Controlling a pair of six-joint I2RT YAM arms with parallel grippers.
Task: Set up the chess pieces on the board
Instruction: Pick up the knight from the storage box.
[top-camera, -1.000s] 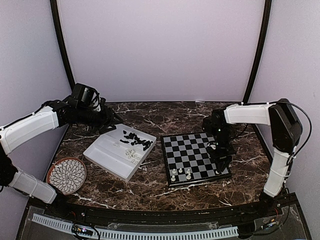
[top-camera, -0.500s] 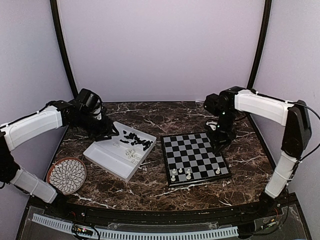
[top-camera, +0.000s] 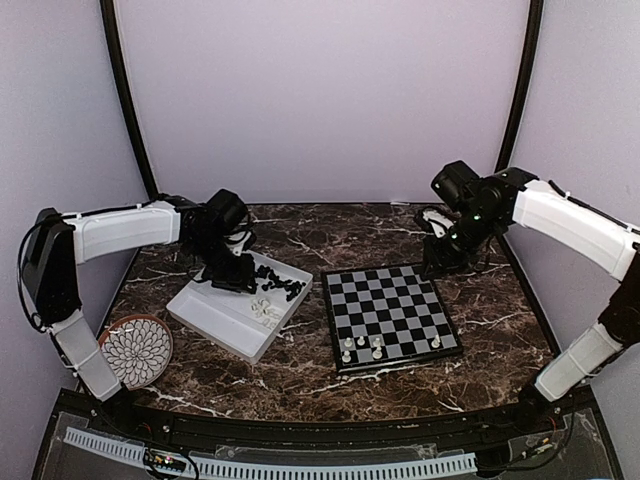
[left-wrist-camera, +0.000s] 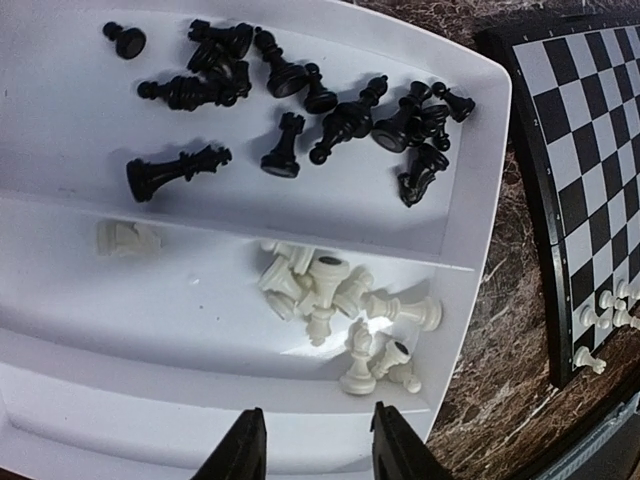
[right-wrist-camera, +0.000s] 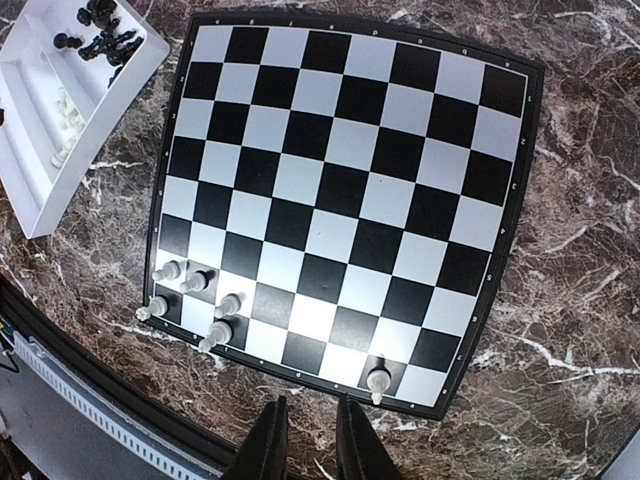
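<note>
Only illegible marks along the board (right-wrist-camera: 340, 190) border

Robot lab test booth. Plain pale lilac walls (top-camera: 320, 100) close in behind and on both sides of the board (top-camera: 390, 300); dark curved poles (top-camera: 125, 100) frame the back corners. Board lies on a brown marbled table (top-camera: 300, 380). Two white robot arms (top-camera: 120, 228) flank the board; perforated white strip (top-camera: 270, 468) nearer than it

Left arm (top-camera: 125, 228): you see white shells on the long links, with black joint housings between them.
Right arm (top-camera: 575, 222): the same white shells and black joints; a thin black cable follows the upper link.
Left end effector (left-wrist-camera: 318, 450): two black, flat-sided fingers (left-wrist-camera: 245, 452).
Right end effector (right-wrist-camera: 308, 440): likewise black, narrower in outline.
</note>
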